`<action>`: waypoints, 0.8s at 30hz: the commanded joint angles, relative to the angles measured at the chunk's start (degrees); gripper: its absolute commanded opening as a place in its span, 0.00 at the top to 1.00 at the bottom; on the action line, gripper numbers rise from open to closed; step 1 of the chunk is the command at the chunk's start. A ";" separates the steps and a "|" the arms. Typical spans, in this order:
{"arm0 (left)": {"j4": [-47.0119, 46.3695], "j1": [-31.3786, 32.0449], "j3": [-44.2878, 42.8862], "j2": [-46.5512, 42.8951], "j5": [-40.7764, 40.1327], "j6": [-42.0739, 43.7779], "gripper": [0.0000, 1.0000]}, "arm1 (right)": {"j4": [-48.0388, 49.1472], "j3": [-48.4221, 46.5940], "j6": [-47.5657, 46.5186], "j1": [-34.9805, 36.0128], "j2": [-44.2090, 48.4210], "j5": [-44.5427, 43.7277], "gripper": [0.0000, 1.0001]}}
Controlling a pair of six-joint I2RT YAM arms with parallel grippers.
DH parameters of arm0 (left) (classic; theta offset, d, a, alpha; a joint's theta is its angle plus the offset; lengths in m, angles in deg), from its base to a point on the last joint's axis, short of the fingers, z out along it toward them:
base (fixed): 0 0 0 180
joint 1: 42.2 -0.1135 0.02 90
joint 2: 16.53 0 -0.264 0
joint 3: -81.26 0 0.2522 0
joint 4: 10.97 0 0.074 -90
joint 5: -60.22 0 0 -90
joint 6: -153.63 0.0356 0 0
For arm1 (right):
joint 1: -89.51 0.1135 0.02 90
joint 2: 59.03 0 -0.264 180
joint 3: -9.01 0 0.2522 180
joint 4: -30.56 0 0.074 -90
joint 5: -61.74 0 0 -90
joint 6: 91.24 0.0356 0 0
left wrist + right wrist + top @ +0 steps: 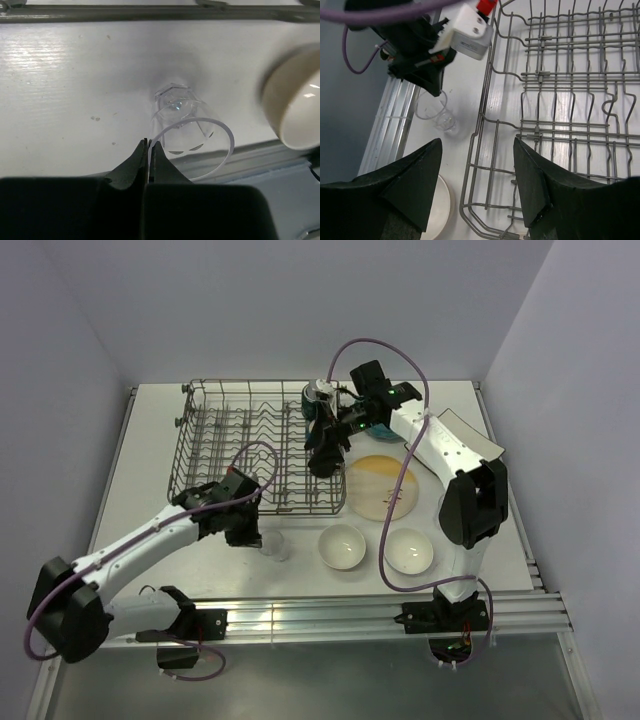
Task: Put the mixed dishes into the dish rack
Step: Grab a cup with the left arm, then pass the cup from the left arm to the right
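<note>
So, looks like the pick-up step for the small clear glass [180, 120], sat lower middle of the left wrist view on the white surface [60, 75], just below the lower edge of the dish rack [215, 430] in the top view. Left pincer [149, 145] pinched right down, tips closed on the near rim of the glass by the look of it, thin wall nipped between them. Nothing inside the glass.

Next move, going by that: lift slow and straight, since a grip on one thin edge probably means easy to tip or slip. Then carry it up-frame over the rack wall and set it down among the tines.

Right pincer [477, 142] spread wide, holding nothing, hanging over the right-hand side of the rack in the top view. Worth keeping clear of the left arm's path.

Containers:
- Rack looks bare across the rows of tines on show.
- Dark thing with a teal bit [319, 400] at the rack's upper right corner, half hidden by the right arm. Can't tell if inside the rack or just beside it.
- White bowl [341, 546] and a second bowl [409, 550] bottom centre of the top view, side by side, apart, both empty.
- Yellow-cream plate [380, 485] flat on the surface just right of the rack, above the bowls, not loaded yet.

Barely started overall, nearly everything left to load
</note>
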 commanded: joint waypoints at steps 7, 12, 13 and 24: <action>-2.62 -10.66 -5.53 -11.46 14.90 7.40 1.00 | 3.66 -4.42 9.02 -1.07 1.58 0.15 0.34; -7.10 -18.92 -9.91 -9.63 25.01 9.51 1.00 | 10.15 -6.44 21.47 -1.94 1.93 -1.51 0.34; -8.59 -19.90 -10.80 -9.10 27.81 9.68 1.00 | 11.47 -6.71 23.95 -2.29 2.19 -2.03 0.34; -39.51 -30.01 -13.45 1.17 46.11 -2.07 1.00 | 45.82 -1.71 76.11 -6.52 1.67 -10.10 0.26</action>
